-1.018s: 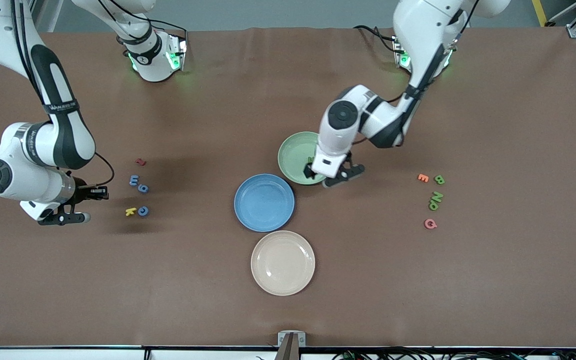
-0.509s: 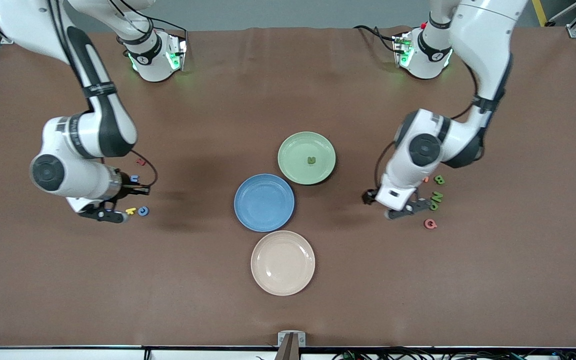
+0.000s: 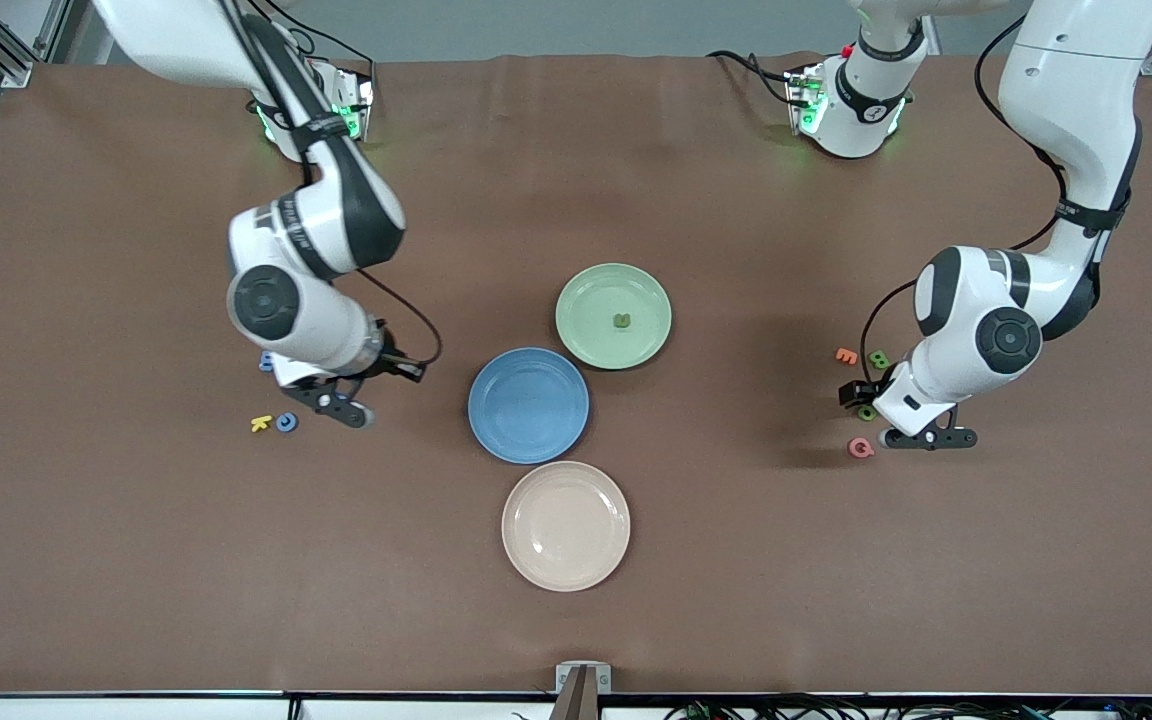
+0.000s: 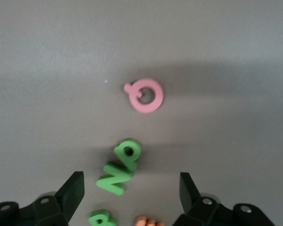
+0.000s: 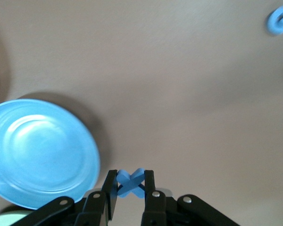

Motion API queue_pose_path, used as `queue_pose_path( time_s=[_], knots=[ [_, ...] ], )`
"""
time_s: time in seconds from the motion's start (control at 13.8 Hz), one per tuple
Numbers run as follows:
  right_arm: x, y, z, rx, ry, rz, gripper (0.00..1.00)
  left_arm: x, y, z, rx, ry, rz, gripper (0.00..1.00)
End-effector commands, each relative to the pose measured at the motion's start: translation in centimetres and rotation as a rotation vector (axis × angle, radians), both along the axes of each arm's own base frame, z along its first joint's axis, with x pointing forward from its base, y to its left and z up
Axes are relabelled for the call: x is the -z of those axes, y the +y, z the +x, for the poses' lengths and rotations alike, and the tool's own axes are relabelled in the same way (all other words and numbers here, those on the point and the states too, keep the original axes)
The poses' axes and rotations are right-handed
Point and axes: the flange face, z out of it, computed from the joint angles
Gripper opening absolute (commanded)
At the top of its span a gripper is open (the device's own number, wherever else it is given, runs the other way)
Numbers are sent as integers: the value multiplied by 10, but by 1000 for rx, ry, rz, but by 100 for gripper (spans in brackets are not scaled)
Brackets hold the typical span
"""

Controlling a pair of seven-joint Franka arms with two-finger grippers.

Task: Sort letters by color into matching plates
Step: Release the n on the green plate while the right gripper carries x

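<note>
Carry the blue letter (image 5: 129, 183) clamped in your right gripper (image 5: 129, 188) on over the blue plate (image 3: 528, 405) before letting go; right now it hangs over bare table between the remaining blue letters (image 3: 286, 422) and that plate. Your left gripper (image 4: 131, 188), fingers apart, hovers over the green letters (image 4: 120, 167) beside the pink Q (image 4: 145, 94); centre on one letter only. A second ago the left gripper was at the green plate (image 3: 586, 295), where one green letter (image 3: 622, 321) now lies.

Letters Q (image 4: 144, 94), P (image 4: 128, 151), N (image 4: 114, 177)
</note>
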Motion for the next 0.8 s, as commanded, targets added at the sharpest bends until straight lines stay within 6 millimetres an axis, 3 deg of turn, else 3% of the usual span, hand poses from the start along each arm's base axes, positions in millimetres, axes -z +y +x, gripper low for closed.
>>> queue_pose_path(
  time_s=[0.0,0.36,0.51,0.73],
  knots=[
    [25,45,4,73,-11,-5,9,5,15,-13,129,12,-5,87],
    [73,118,-19,108,-51,-1,9,20,25,-22,279,-16,1,70],
    [87,132,-22,146,-85,15,9,25,27,-23,297,-16,13,64],
    [99,138,-26,144,-91,18,10,37,25,-26,303,-24,7,57]
  ],
)
